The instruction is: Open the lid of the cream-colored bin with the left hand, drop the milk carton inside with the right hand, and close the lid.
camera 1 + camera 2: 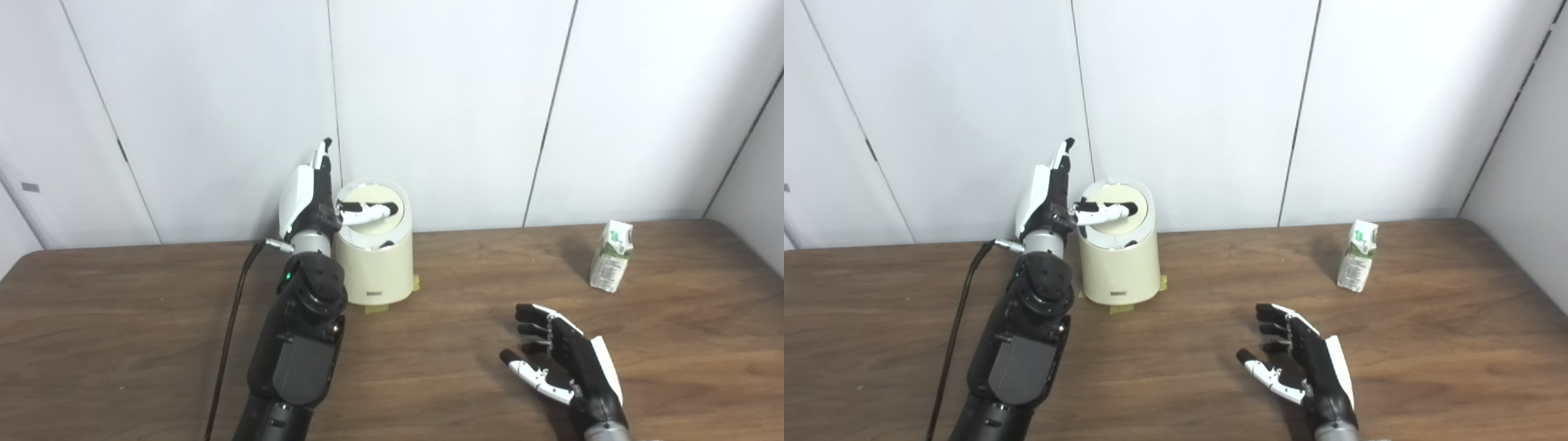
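Wood table (429, 367), cream bin (375, 263) rear-left, milk carton (611, 256) far right

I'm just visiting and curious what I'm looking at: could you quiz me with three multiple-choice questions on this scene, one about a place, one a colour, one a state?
1. Where does the milk carton stand?
A. inside the bin
B. on the table, far right
C. in the right hand

2. What colour is the bin?
A. cream
B. blue
C. red

3. How is the right hand?
A. closed on the carton
B. pressing the lid
C. open, holding nothing

Answers: 1 B, it stands upright on the wooden table. 2 A, its wall is cream. 3 C, its fingers are spread above the table, while the left hand reaches over the lid.
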